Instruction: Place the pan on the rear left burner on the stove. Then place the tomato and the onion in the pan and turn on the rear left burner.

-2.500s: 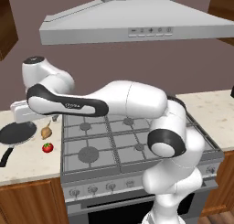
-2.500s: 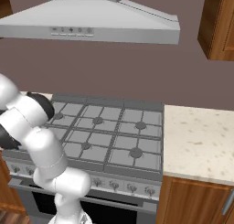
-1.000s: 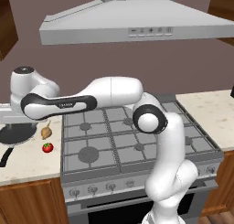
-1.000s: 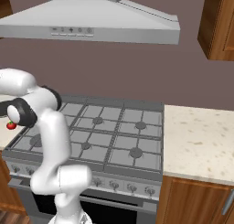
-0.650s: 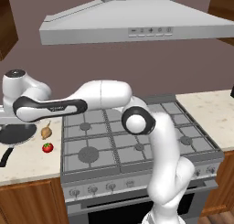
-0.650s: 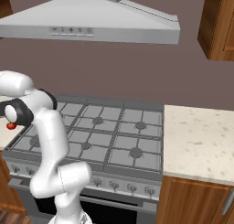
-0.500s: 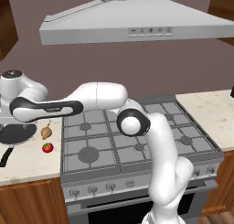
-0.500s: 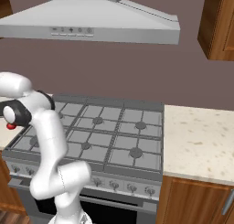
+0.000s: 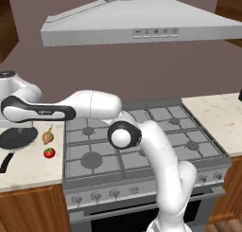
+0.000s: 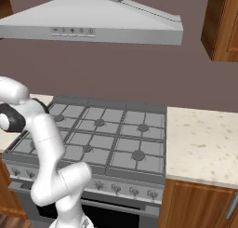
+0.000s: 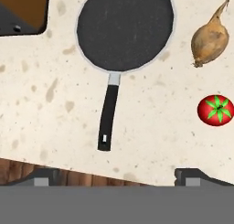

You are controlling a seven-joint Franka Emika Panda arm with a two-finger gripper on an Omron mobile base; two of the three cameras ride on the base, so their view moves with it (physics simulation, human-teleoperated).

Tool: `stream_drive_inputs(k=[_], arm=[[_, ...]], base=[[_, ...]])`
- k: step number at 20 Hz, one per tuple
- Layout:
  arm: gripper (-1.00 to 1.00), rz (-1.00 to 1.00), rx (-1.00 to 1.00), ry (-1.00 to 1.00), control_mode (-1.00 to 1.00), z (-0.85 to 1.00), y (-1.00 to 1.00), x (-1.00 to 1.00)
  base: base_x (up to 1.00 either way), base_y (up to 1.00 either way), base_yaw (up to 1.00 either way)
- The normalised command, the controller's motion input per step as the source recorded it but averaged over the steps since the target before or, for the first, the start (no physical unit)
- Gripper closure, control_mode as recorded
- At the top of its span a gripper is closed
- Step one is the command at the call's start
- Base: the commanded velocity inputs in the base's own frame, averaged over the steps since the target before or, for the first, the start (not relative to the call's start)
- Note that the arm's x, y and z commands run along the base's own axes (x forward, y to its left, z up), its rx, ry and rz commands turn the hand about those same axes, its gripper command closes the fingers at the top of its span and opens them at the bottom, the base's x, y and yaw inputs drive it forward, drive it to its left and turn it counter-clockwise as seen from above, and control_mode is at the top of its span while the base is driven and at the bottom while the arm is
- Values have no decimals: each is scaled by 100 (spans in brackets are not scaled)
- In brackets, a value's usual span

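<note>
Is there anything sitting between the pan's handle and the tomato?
No. In the hand view, just bare speckled counter lies between the pan handle and the tomato.

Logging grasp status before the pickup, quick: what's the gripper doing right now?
Gripper: open, holding nothing, above the pan lying on the counter.

We reach our arm [image 9: 90,105] far out to the left, wrist turned downward, our gripper [image 11: 116,175] with jaws spread wide, holding nothing.
</note>
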Motion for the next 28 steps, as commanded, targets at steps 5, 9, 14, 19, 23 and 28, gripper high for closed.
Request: stream_drive_inputs(k=[5, 9, 14, 19, 23, 28], arm=[[-100, 0, 0, 3, -100, -36, 2, 15], [-100, 0, 0, 0, -100, -46, 6, 16], [-100, 0, 0, 0, -100, -54, 14, 19], [-100, 0, 3, 1, -100, -61, 22, 17], [-100, 0, 5, 2, -100, -44, 30, 17], [-100, 0, 1, 0, -100, -28, 22, 6]], base=[[0, 0, 0], [0, 0, 0], [0, 0, 0], [0, 0, 0], [0, 0, 0], [0, 0, 0]])
